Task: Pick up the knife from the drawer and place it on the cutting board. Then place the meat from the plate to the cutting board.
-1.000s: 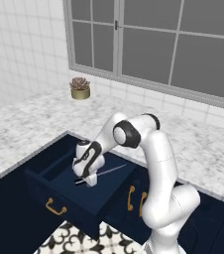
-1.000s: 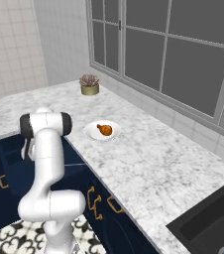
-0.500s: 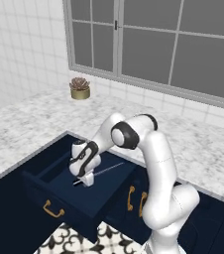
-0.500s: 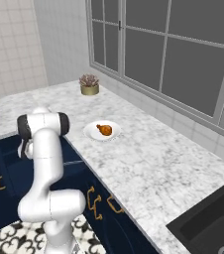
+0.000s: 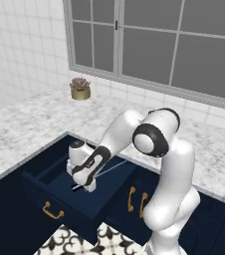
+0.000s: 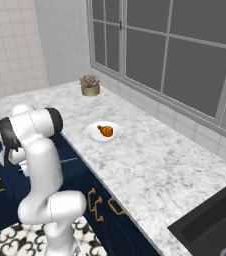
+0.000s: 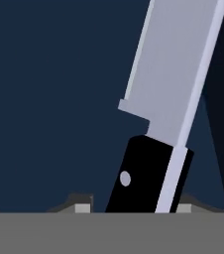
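Observation:
The navy drawer (image 5: 32,187) stands pulled out below the counter edge. My gripper (image 5: 83,185) reaches down into it and is shut on the black handle of the knife (image 5: 112,167), whose slim silver blade points up and right toward the counter. In the hand view the knife (image 7: 169,94) fills the right half, its handle sitting between my gripper's (image 7: 133,207) two tips above the drawer's dark floor. The meat (image 6: 105,131), an orange-brown drumstick, lies on the white plate (image 6: 91,134) on the marble counter. The cutting board is out of view.
A potted plant (image 5: 79,88) stands at the back of the counter below the window. Navy cabinet doors with brass handles (image 5: 137,199) flank the drawer. A dark sink (image 6: 210,225) lies at the far right. My arm's elbow (image 5: 152,137) hangs over the counter edge.
The fingers have closed in on the knife handle, and the hand has sunk a little deeper into the drawer. The meat and plate have not moved.

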Robot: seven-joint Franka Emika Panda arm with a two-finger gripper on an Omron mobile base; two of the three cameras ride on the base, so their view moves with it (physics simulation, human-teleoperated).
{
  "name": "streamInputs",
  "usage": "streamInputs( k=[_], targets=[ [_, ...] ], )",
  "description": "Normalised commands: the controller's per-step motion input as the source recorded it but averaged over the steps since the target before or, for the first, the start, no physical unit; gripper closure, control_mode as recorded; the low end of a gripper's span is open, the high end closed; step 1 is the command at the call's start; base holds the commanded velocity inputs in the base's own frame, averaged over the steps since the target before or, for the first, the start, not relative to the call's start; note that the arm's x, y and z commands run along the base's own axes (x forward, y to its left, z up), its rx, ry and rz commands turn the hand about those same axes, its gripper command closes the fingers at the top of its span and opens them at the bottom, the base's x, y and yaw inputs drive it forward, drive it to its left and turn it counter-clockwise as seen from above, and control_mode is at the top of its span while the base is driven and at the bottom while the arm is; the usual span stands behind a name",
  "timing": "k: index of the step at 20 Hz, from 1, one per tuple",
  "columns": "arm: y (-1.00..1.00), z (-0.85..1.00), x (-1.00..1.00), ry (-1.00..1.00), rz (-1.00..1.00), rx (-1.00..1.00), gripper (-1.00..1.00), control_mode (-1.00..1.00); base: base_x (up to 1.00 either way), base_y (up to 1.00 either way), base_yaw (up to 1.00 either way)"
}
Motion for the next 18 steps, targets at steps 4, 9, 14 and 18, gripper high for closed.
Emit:
streamInputs(
  k=[4,9,14,18],
  targets=[
    [0.05,1.00,-1.00,0.00,0.00,0.01,1.00,-1.00,0.00,0.00,0.00],
    [0.25,1.00,-0.89,0.00,0.04,0.02,1.00,-1.00,0.00,0.00,0.00],
    [0.05,1.00,-0.48,0.00,0.07,0.00,1.00,-1.00,0.00,0.00,0.00],
    [-0.43,1.00,-0.38,-0.03,0.04,-0.03,1.00,-1.00,0.00,0.00,0.00]
  ],
)
